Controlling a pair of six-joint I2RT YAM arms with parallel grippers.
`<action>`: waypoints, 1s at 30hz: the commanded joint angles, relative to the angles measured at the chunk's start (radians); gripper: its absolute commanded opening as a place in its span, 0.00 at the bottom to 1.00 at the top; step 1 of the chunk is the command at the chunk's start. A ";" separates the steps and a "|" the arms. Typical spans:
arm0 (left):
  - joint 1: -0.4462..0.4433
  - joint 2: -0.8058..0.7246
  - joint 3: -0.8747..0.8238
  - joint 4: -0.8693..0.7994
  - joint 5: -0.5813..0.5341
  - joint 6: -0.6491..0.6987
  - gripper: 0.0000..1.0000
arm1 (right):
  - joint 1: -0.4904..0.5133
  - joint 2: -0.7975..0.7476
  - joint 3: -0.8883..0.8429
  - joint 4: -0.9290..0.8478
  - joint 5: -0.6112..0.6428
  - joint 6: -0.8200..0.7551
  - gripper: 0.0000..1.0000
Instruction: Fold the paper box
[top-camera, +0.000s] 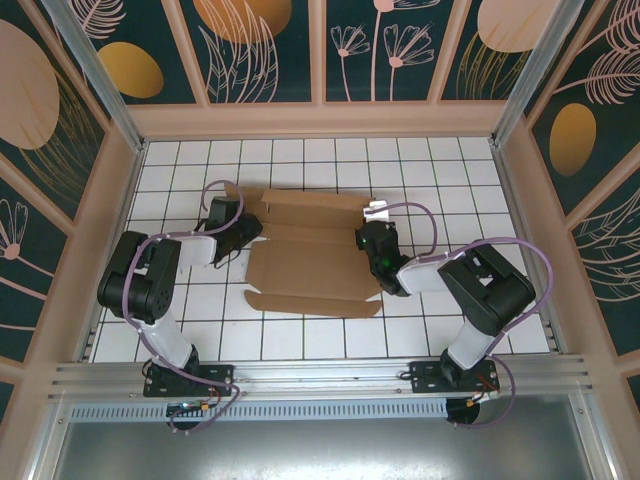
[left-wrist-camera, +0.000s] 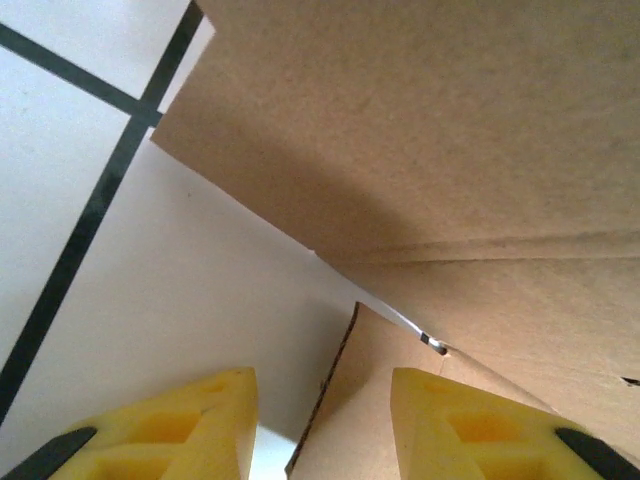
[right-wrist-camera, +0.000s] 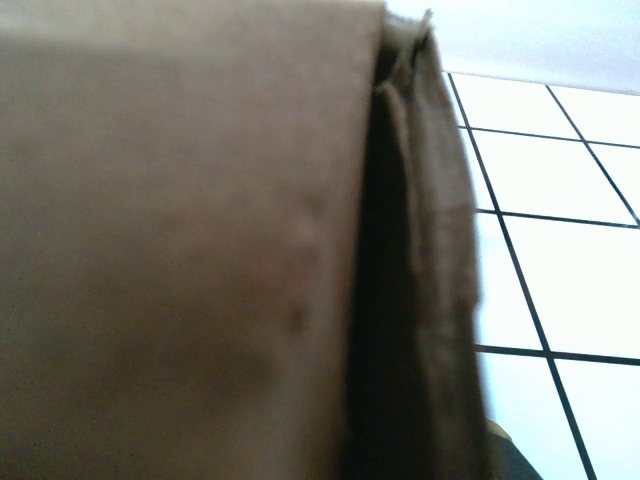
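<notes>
The paper box lies half-flat mid-surface; light, stiff card, likely bending only at creases, best held by flap edges; left gripper jaws apart at its left flap; right gripper jaws together, seemingly pinching the right flap.

Bright, even light from above fills the top view; the white tiled counter shows only soft shadows beside the paper box. The left wrist view is crisp, with a dark shadow band beneath a raised cardboard flap. The right wrist view is dim and blurred, the cardboard too close to focus, the counter behind washed out.
</notes>
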 joint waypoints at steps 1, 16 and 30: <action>-0.004 0.023 -0.003 0.121 0.102 -0.018 0.39 | 0.008 0.034 0.009 -0.032 -0.028 0.009 0.00; -0.007 -0.050 -0.065 0.322 0.224 -0.011 0.39 | 0.008 0.054 0.016 -0.027 -0.043 0.013 0.00; -0.058 0.130 -0.019 0.384 0.316 -0.078 0.41 | 0.006 0.075 0.028 -0.046 -0.043 0.014 0.00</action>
